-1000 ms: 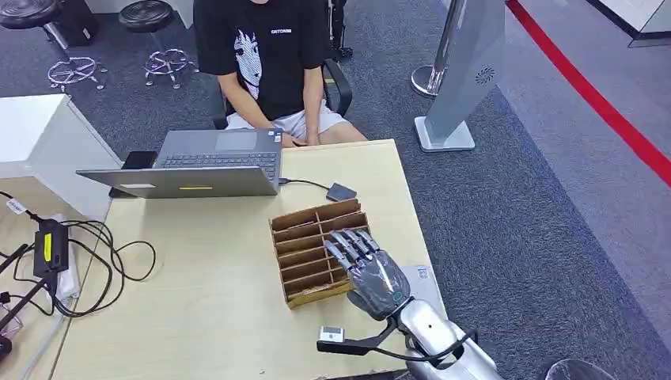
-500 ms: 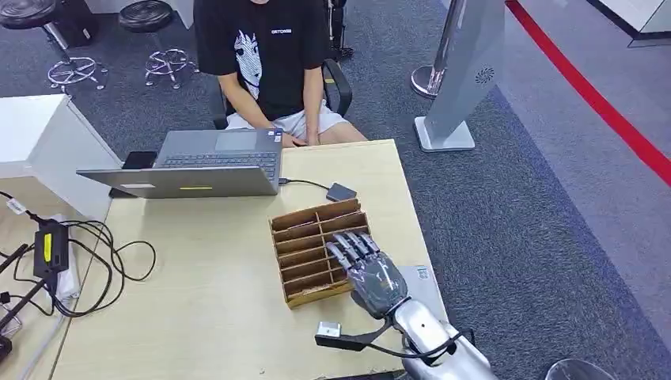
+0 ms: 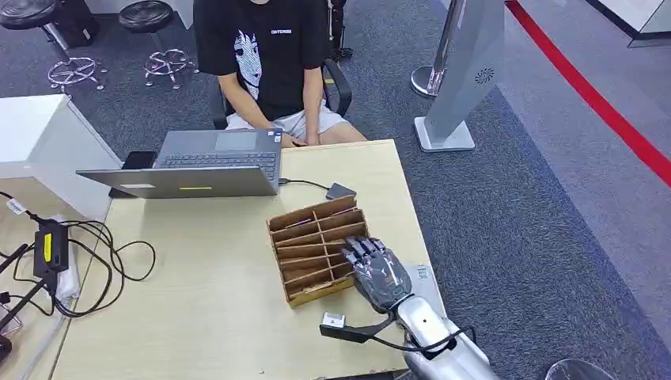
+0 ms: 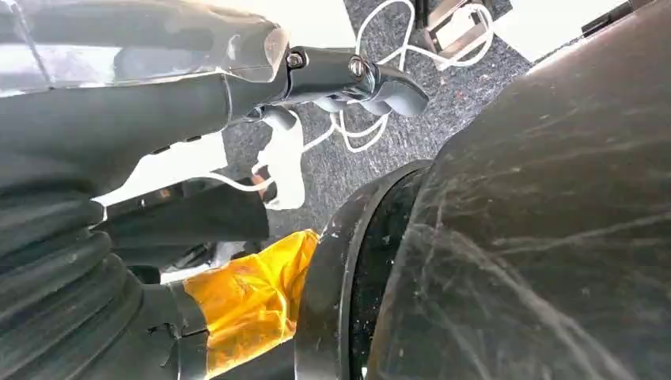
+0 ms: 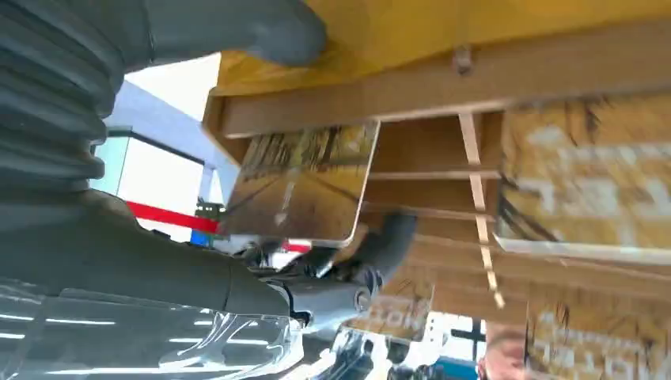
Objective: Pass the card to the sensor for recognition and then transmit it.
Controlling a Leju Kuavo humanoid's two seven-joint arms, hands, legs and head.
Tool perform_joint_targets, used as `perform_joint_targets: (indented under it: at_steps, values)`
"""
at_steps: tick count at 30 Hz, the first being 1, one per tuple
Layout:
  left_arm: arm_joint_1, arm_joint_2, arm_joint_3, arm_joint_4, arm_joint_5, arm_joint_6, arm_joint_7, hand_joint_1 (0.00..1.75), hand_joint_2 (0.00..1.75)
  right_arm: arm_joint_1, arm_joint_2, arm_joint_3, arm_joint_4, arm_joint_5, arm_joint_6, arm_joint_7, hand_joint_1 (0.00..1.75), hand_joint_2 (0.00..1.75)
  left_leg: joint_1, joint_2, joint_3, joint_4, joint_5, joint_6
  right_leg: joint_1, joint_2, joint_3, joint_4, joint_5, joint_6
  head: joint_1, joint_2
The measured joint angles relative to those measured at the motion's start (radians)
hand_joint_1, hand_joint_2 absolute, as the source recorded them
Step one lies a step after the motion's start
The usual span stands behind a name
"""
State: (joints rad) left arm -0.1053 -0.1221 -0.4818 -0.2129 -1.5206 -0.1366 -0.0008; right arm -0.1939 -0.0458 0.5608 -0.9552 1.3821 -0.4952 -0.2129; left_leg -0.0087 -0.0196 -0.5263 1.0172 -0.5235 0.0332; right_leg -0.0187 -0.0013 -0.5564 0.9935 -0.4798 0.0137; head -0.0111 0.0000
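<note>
A shiny card (image 5: 305, 186) stood in a slot of the cardboard organizer (image 3: 312, 253), at the rack's right-hand end, directly under the right hand (image 3: 378, 271). In the right wrist view a dark fingertip (image 5: 393, 229) touched the card's free edge while the thick grey thumb (image 5: 237, 30) lay apart on the far side of the rack's wall; whether the card was truly pinched could not be told. From the head view the right hand lay knuckles-up over the rack's near right corner, its fingers curled down into the compartments. Ahead of the hand, past the rack's far end, a small dark sensor (image 3: 341, 191) sat on the wooden table (image 3: 206, 317), with a cable running from it to the grey laptop (image 3: 198, 162) farther ahead and to the hand's left. Beyond the laptop a person in a black T-shirt (image 3: 265, 55) sat at the table's far edge. The left hand (image 4: 340, 79) hung beside the robot's body, above grey carpet, its fingers open on nothing. Far to the right hand's left, black cables (image 3: 95, 261) lay looped near the table edge.
</note>
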Motion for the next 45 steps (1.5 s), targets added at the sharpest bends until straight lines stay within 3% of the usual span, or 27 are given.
perform_joint_targets:
  at_steps: [5,10,11,12,44,45]
  values:
    - [-0.001,0.0,-0.001,0.0,-0.006,0.0,0.0,0.0,1.75,-0.005,0.008,-0.011,0.005,0.003,-0.016,-0.003,1.55,1.75,0.0,0.0,0.002,0.0,0.0,0.0,0.0,0.0,0.003,0.0,0.0,0.0,0.0,0.0]
    - [-0.001,0.0,-0.002,0.0,-0.008,-0.001,0.0,0.0,1.75,-0.009,0.013,-0.023,0.011,0.013,-0.017,-0.003,1.45,1.75,0.0,0.0,0.004,0.0,0.0,0.0,0.0,0.0,0.004,0.0,0.0,0.0,0.0,0.0]
    - [-0.001,0.0,-0.002,0.0,-0.008,-0.001,0.0,0.0,1.75,-0.009,0.014,-0.025,0.011,0.013,-0.017,-0.003,0.82,1.75,0.0,0.0,0.004,0.0,0.0,0.0,0.0,0.0,0.004,0.0,0.0,0.0,0.0,0.0]
    - [-0.001,0.0,-0.002,0.0,-0.009,-0.001,0.0,0.0,1.75,-0.009,0.016,-0.027,0.011,0.014,-0.017,-0.003,0.0,1.75,0.0,0.0,0.004,0.0,0.0,0.0,0.0,0.0,0.004,0.0,0.0,0.0,0.0,0.0]
    - [-0.002,-0.005,-0.005,0.0,-0.017,-0.002,0.0,0.0,1.75,-0.027,0.031,-0.056,-0.009,0.037,-0.018,0.003,0.0,1.75,0.0,0.001,0.01,0.0,0.0,0.0,0.0,0.0,0.01,-0.001,0.0,0.0,0.0,0.0]
    - [-0.002,-0.005,-0.005,0.0,-0.017,-0.002,0.0,0.0,1.75,-0.027,0.031,-0.056,-0.008,0.037,-0.018,0.001,0.31,1.75,0.0,0.001,0.01,0.0,0.0,0.0,0.0,0.0,0.01,-0.001,0.0,0.0,0.0,0.0]
